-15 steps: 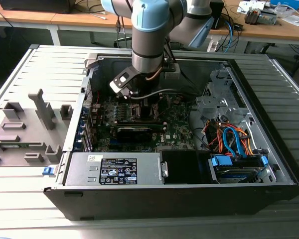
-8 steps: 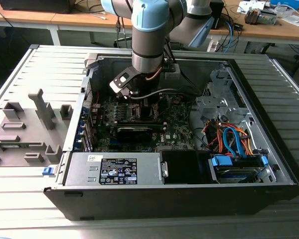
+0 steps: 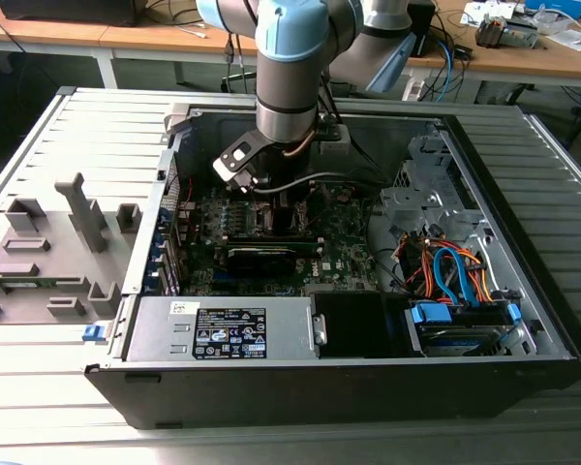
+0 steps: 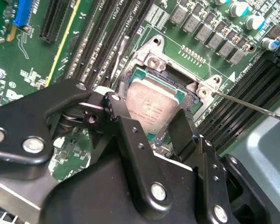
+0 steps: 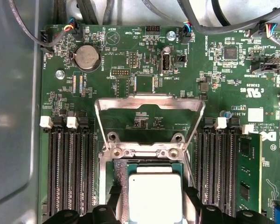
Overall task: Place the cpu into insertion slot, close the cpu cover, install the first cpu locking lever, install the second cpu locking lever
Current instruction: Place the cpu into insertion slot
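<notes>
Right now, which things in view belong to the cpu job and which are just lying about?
Job: cpu, lying in its socket; cpu cover, standing open; hand, straddling the cpu.
Lying about: coin battery; memory module; power supply; orange and blue cables.

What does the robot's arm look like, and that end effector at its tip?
The silver-grey tubular arm has rounded pale-blue joint caps, and a grey cable runs beside its wrist. The matte black end effector is built of hinged bars fastened with round silver screws.
</notes>
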Motion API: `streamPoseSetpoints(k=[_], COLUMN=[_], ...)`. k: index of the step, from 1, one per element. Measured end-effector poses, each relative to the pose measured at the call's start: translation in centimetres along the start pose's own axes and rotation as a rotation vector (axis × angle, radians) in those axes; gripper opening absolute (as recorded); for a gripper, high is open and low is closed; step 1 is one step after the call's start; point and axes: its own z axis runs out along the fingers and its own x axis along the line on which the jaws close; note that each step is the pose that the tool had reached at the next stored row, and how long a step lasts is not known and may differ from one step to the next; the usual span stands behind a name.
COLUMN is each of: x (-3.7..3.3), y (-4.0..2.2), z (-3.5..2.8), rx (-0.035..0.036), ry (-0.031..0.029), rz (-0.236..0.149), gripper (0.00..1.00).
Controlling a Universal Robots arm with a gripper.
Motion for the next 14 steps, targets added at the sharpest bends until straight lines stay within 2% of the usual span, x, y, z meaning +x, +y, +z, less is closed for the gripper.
streamPoseSetpoints(k=[3,7,8,9,10,11,14], x=[0.03,0.02,0.01,0.01,0.00,0.00,0.00], y=[0.00,0.02,0.02,0.02,0.02,0.01,0.01], z=[-0.06,-0.09,-0.33,-0.87,-1.39,-1.64,-1.92], rx=[-0.0008,-0.0008,-0.0006,-0.0007,-0.0006,-0.0006,-0.0008], ry=[0.0373,0.0381,0.0352,0.0306,0.0294,0.0291,0.0293], rz=[0.000,0.000,0.000,0.000,0.000,0.000,0.000], gripper=[0.61,0.61,0.61,0.61,0.61,0.61,0.61])
